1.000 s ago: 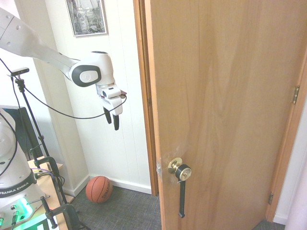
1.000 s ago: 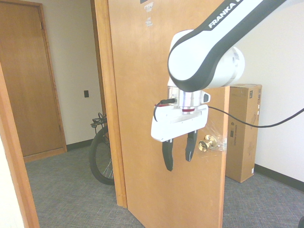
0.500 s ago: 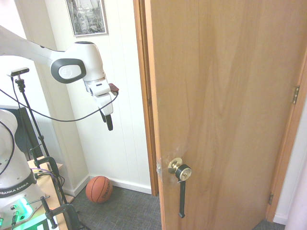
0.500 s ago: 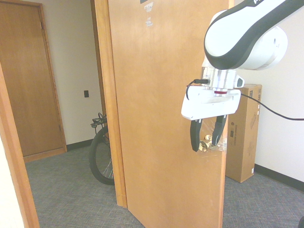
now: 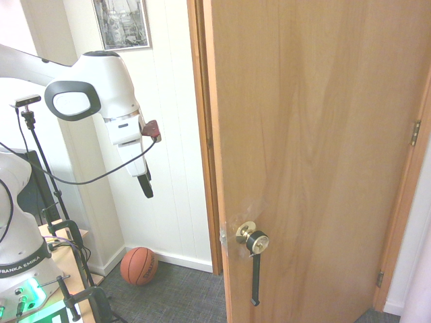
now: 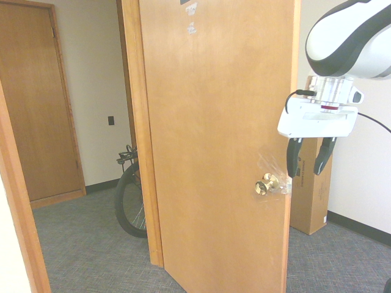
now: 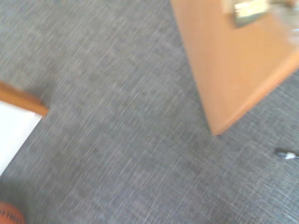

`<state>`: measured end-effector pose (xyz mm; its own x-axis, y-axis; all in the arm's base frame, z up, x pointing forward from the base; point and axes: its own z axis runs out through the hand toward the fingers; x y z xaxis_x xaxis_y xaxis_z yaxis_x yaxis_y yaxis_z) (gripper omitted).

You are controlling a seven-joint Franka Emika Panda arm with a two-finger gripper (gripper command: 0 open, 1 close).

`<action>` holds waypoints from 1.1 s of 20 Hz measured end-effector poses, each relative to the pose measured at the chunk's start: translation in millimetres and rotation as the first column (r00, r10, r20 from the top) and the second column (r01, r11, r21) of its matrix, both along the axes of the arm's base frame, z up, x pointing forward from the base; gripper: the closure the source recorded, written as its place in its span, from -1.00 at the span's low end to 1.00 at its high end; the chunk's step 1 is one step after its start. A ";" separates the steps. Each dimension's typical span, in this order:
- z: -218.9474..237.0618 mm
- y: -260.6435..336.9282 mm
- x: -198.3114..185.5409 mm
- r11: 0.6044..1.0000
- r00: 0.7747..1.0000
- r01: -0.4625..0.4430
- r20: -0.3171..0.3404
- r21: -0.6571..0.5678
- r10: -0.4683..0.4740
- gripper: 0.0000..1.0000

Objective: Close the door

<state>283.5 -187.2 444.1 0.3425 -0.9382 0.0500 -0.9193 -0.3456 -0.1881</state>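
The door (image 5: pixel 316 155) is tall, light-brown wood and stands ajar, its free edge toward the arm. Its brass knob (image 5: pixel 252 239) has a thin black strap (image 5: pixel 255 277) hanging from it. Brass hinges (image 5: pixel 415 132) sit on the far right. My gripper (image 5: pixel 146 186) hangs pointing down, left of the door's edge and clear of it. From the other side the gripper (image 6: pixel 307 160) is open and empty, just beyond the door's free edge (image 6: pixel 292 122) and a little above the knob (image 6: pixel 267 183). The wrist view shows the door's bottom corner (image 7: pixel 233 70) over grey carpet.
An orange basketball (image 5: pixel 139 266) lies on the carpet by the white panelled wall (image 5: pixel 172 168). A tall cardboard box (image 6: pixel 313 189) stands behind the gripper. A bicycle wheel (image 6: pixel 128 204) shows behind the door, and a second wooden door (image 6: pixel 36 104) is shut at the left.
The arm has swung off the door's face and past its free edge, away from the knob. The gripper stayed open. The door has not visibly moved.
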 end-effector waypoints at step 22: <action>25.9 -252.1 -39.5 0.896 0.874 0.431 0.200 0.103 -0.443 -1.00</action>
<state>244.0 -439.3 470.0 -0.1161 -0.9930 0.0201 -0.9100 0.0983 -0.4027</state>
